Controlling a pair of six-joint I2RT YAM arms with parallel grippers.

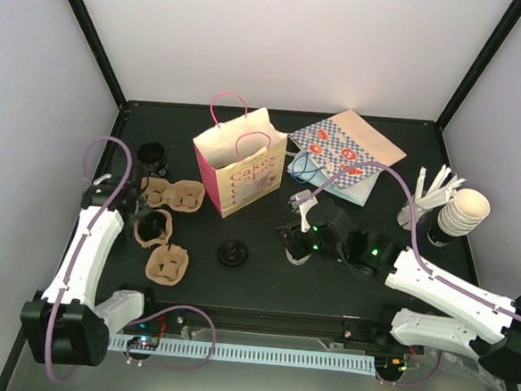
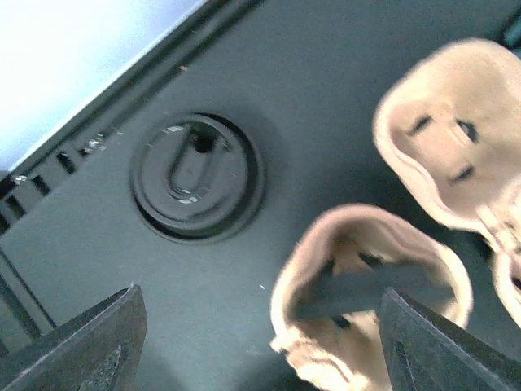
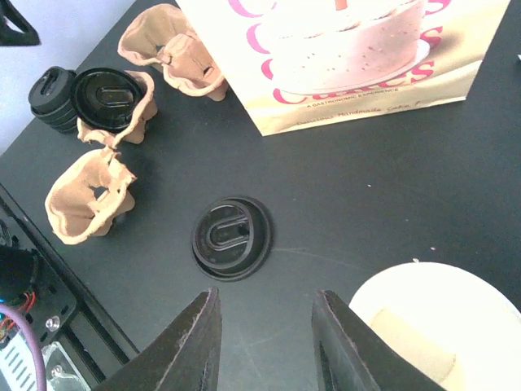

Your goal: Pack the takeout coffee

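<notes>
Coffee cup (image 3: 448, 309) just outside right gripper (image 3: 267, 303) finger; gripper part-open, empty; left gripper (image 2: 259, 295) wide open, empty.

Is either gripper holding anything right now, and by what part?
Nothing is held. The left gripper stands open and empty. The right gripper has only bare table between its jaws, with the white cup just outside them.

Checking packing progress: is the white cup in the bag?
No, the cup sits on the table outside the bag, its top open.
</notes>
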